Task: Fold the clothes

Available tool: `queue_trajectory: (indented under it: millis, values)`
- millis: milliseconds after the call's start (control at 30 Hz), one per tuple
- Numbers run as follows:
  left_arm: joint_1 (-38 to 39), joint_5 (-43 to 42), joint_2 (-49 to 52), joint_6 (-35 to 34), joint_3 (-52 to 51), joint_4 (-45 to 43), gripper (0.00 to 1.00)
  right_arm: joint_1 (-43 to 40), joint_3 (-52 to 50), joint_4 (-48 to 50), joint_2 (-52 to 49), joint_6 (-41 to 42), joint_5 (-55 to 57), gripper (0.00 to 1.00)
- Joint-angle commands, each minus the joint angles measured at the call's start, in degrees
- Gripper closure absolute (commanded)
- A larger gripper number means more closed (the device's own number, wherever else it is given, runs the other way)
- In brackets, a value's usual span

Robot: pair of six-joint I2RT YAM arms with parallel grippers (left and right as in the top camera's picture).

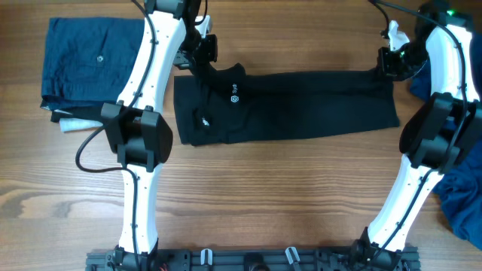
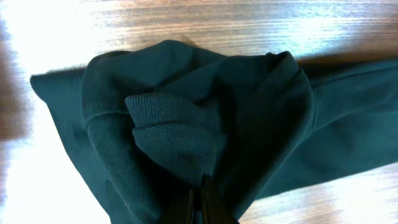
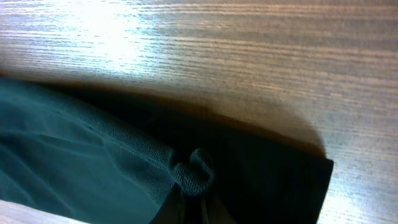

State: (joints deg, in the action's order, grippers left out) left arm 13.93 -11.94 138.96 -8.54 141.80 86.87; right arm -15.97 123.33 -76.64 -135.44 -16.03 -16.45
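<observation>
Surface: wood-grain table (image 1: 263, 196), strongly lit at its far side. At the far left a folded blue garment (image 1: 83, 53) was noted, lying flat and apart from the work. Just to its right the left gripper (image 1: 197, 54) was found closed on bunched cloth at the collar end of the black shirt (image 1: 301, 105), with ribbed collar fabric gathered above the fingers. The shirt was laid across the middle of the table as a long band, white logo marks (image 1: 234, 95) uppermost. At its right end the right gripper (image 1: 388, 64) was clamped on a pinched corner. A loose blue heap (image 1: 459, 203) was seen at the right edge. The fabric was judged a light, limp knit, not slippery. Sag between holds was expected, so hems or corners were to be taken, both ends together.
</observation>
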Motion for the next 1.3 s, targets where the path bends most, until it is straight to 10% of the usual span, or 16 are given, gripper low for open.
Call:
queue_trajectory:
  millis: [0, 1000, 1267]
  values:
    - [0.46, -1.09, -4.76, -3.26, -0.02, 2.12, 0.96, -1.38, -0.28, -2.93, 2.82, 1.64, 0.85, 0.96]
    - [1.97, 3.02, -4.81, -8.39, -28.35, -0.37, 0.96, -3.34, -17.86, -3.98, 2.75, 17.68, 13.09, 0.95]
    - [0.26, 3.02, -8.79, -7.13, -24.11, 0.33, 0.84, -3.34, -4.5, -11.34, 2.93, 17.27, 13.07, 0.4]
